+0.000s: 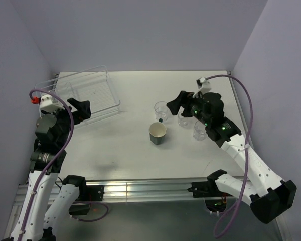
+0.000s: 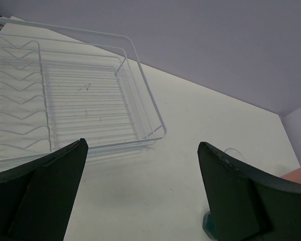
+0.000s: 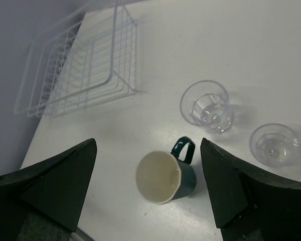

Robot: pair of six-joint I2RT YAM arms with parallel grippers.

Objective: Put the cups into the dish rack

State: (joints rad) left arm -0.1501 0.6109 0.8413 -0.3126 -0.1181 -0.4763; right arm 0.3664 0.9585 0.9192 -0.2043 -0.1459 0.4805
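The dish rack stands at the table's far left, with nothing in it. A dark green mug with a pale inside stands mid-table. Below my open right gripper the mug sits between the jaws' line, untouched. Clear cups stand beside it; two show in the right wrist view. A salmon-pink cup peeks in at the left wrist view's right edge. My left gripper hangs open by the rack's near corner, with nothing between its fingers.
Grey walls close the table on the left, back and right. The right arm reaches over the clear cups from the right. A metal rail runs along the near edge.
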